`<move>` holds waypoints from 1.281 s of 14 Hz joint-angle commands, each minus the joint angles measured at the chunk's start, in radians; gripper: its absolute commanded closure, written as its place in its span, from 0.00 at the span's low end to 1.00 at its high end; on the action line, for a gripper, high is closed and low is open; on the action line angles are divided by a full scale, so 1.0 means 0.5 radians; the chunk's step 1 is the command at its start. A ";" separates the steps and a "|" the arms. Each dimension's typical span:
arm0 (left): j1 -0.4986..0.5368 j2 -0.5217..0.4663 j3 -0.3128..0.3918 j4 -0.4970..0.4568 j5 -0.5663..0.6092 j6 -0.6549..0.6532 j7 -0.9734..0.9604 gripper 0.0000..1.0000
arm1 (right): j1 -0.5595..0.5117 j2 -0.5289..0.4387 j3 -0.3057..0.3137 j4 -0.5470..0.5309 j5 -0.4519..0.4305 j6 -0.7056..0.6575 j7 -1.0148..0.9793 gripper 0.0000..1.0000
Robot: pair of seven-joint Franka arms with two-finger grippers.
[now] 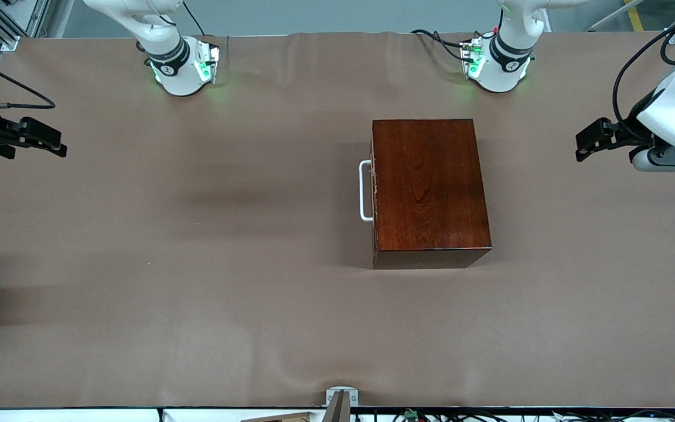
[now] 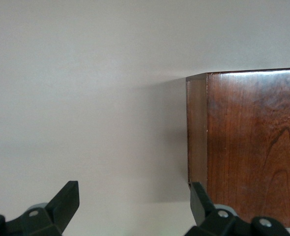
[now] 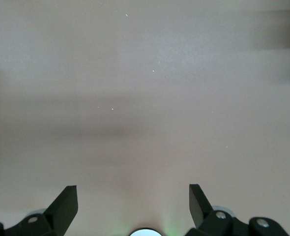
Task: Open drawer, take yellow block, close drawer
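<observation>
The dark reddish-brown wooden box (image 1: 428, 187) stands on the table, toward the left arm's end. Its drawer is shut, with the white bar handle (image 1: 365, 191) on the side facing the right arm's end. The yellow block is hidden. My left gripper (image 1: 585, 143) is open and empty, up in the air at the left arm's end of the table. In the left wrist view (image 2: 134, 199) its fingers are wide apart, with a corner of the box (image 2: 248, 147) below. My right gripper (image 1: 56, 142) is open and empty at the right arm's end; the right wrist view (image 3: 133, 199) shows only bare table.
The brown table cloth (image 1: 197, 264) covers the whole table. The two arm bases (image 1: 182, 64) (image 1: 498, 61) stand along the edge farthest from the front camera. A small grey bracket (image 1: 340, 398) sits at the nearest edge.
</observation>
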 commanded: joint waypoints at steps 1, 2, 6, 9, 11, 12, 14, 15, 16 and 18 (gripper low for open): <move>0.006 -0.015 -0.008 -0.003 -0.004 0.016 -0.024 0.00 | 0.005 0.014 0.001 0.033 0.013 -0.005 0.004 0.00; 0.006 -0.012 -0.011 0.003 -0.001 0.019 -0.024 0.00 | 0.005 0.017 0.001 0.033 0.013 -0.005 0.004 0.00; 0.006 -0.015 -0.015 0.003 -0.004 0.037 -0.024 0.00 | 0.005 0.017 0.001 0.033 0.013 -0.005 0.004 0.00; -0.004 -0.012 -0.018 0.003 -0.001 0.047 -0.024 0.00 | 0.005 0.017 0.001 0.033 0.013 -0.005 0.004 0.00; 0.006 -0.018 -0.024 0.003 -0.016 0.037 -0.040 0.00 | 0.005 0.017 0.001 0.033 0.013 -0.005 0.004 0.00; 0.006 -0.018 -0.021 0.003 -0.016 0.037 -0.052 0.00 | 0.005 0.017 0.001 0.033 0.013 -0.005 0.004 0.00; 0.003 -0.009 -0.024 0.003 -0.013 0.040 -0.052 0.00 | 0.002 0.017 0.001 0.033 0.013 -0.005 0.004 0.00; -0.007 0.003 -0.021 0.006 -0.010 0.040 -0.052 0.00 | 0.002 0.014 0.001 0.033 0.013 -0.005 0.004 0.00; -0.010 0.015 -0.024 0.009 -0.007 0.047 -0.052 0.00 | -0.001 0.014 0.001 0.033 0.013 -0.005 0.004 0.00; -0.004 0.028 -0.027 0.037 -0.028 0.047 -0.052 0.00 | -0.001 0.014 0.004 0.033 0.013 -0.005 0.004 0.00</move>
